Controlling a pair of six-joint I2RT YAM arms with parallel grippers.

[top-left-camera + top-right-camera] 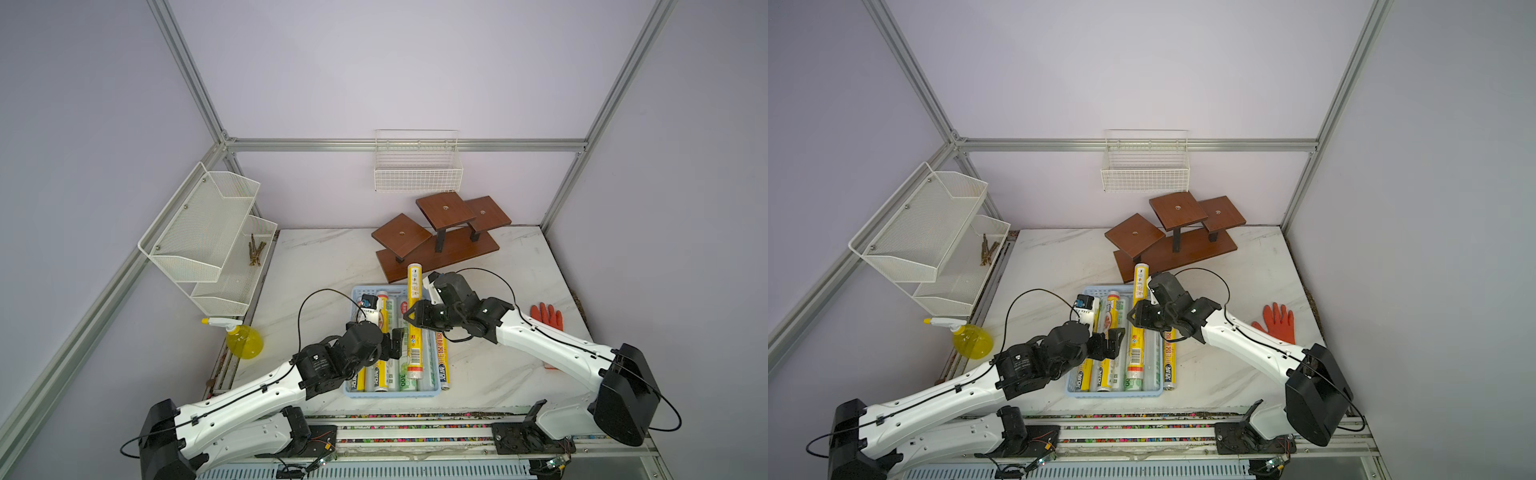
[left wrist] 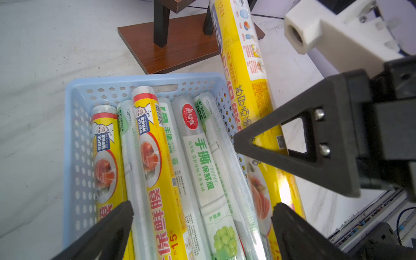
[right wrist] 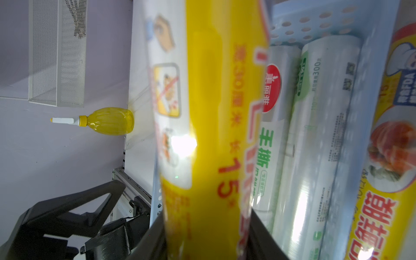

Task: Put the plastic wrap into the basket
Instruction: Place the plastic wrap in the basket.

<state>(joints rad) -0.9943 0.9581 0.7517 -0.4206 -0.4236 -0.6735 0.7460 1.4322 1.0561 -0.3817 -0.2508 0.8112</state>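
Observation:
The light blue basket sits near the table's front and holds several plastic wrap rolls lying lengthwise, yellow and whitish-green. My right gripper is shut on a long yellow roll, held above the basket's right part and parallel to the rolls below. Its far end reaches past the basket's back rim. My left gripper hangs open over the basket's rolls, holding nothing. Another roll lies on the table against the basket's right side.
A brown wooden tiered stand stands just behind the basket. A red rubber glove lies at the right. A yellow spray bottle and a white mesh shelf are at the left. A white wire basket hangs on the back wall.

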